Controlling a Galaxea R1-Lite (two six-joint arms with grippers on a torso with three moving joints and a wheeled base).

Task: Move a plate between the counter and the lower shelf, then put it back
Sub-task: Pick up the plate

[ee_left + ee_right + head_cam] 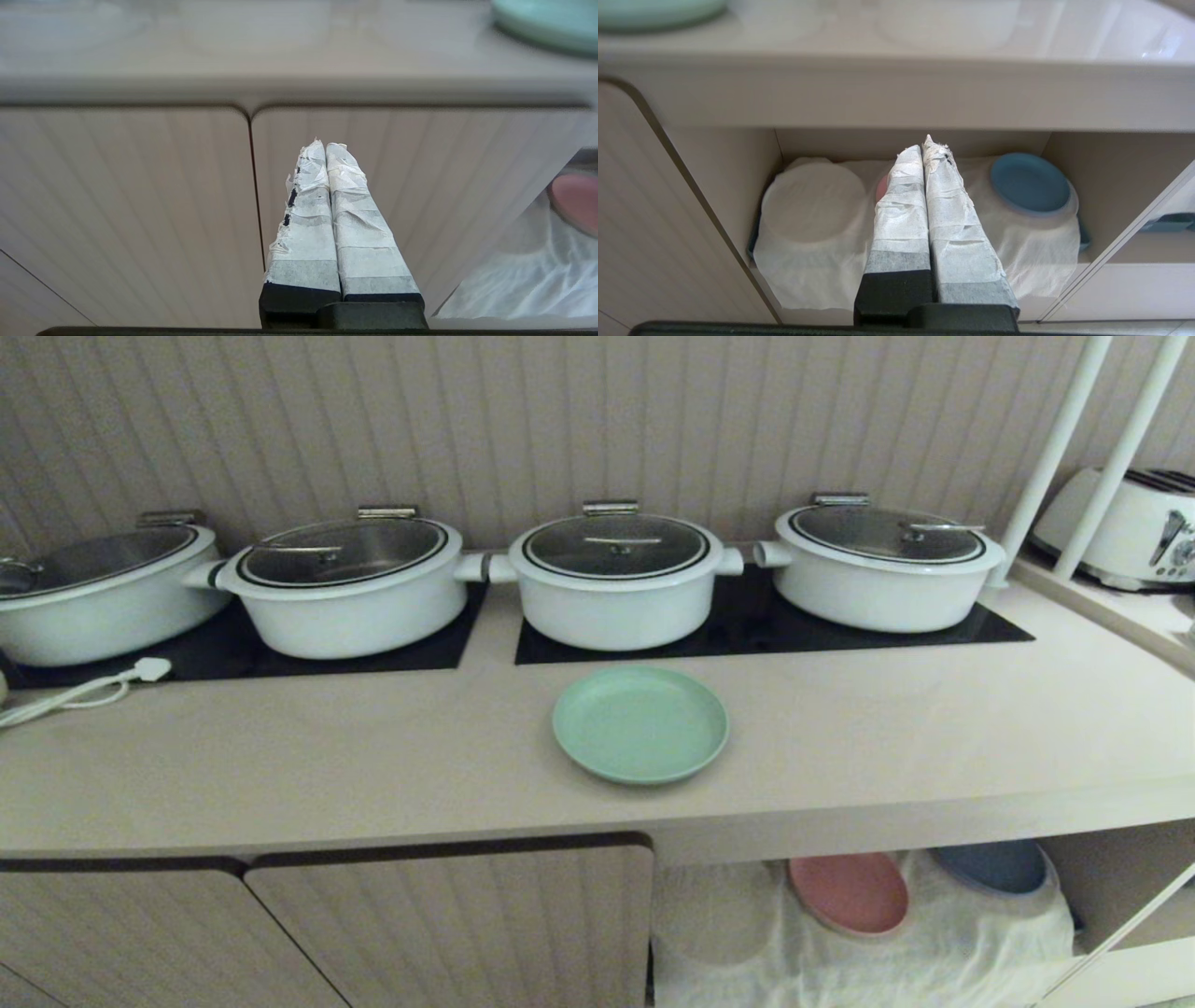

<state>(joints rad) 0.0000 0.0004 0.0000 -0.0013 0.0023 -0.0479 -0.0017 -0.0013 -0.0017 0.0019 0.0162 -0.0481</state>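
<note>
Pincers [325, 145] [923, 142] closed; white pots [616, 581] behind plate [640, 723].

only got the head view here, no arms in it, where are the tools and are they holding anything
Observer: Left tool is shut and empty, pointing at the closed cabinet doors below the counter.
Operator: and the right one
Observer: Right tool is also shut and empty, aimed into the lower shelf.
Operator: anything on that shelf left of the pink plate
Observer: A round bump under the white cloth; its top is bare.
</note>
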